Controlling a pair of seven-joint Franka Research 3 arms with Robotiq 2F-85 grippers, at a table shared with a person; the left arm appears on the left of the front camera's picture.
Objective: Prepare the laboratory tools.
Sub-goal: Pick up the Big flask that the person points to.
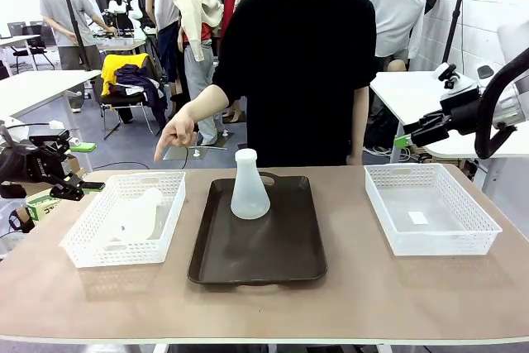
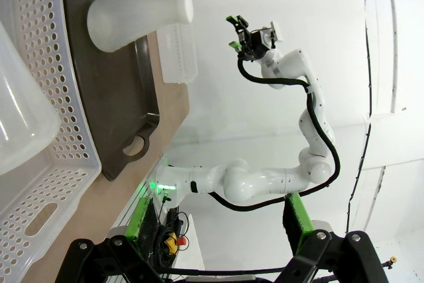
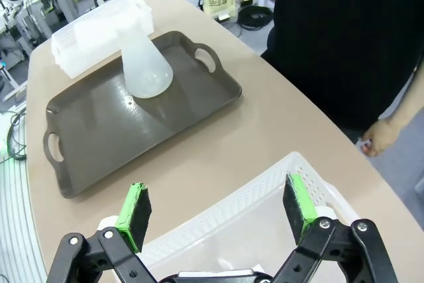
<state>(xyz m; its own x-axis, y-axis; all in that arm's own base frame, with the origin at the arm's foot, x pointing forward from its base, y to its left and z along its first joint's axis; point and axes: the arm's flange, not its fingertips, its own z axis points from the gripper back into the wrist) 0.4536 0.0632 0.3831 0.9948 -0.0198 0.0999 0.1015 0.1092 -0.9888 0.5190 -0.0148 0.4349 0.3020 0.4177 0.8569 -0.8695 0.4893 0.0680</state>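
you are about halfway through, judging by where the two flasks sit. the upright flask [image 1: 249,186] stands on its base at the far middle of the tray [image 1: 285,258], which looks like the place the tools are meant to end up. the lying flask [image 1: 137,216] is on its side inside the left basket [image 1: 83,252], so that one is yet to be brought over, if the tray is indeed the goal. the right basket [image 1: 479,225] holds no flask, just a small pale slip on its floor. both of your grippers are released and carry nothing: the right gripper [image 3: 215,211] hangs above the near corner of the right basket with its green pads [image 3: 136,211] spread wide and only air between them, and the left gripper [image 1: 73,173] waits over the table, just above the left basket's left rim, jaws parted and not touching it. the person's pointing hand [image 1: 175,134] reaches out above the far rim of the left basket, finger aimed down at it, which i read as a cue that the lying flask is your next pick. the left gripper is the nearer one for that reach, and the tray has bare room near the upright flask to set it down.
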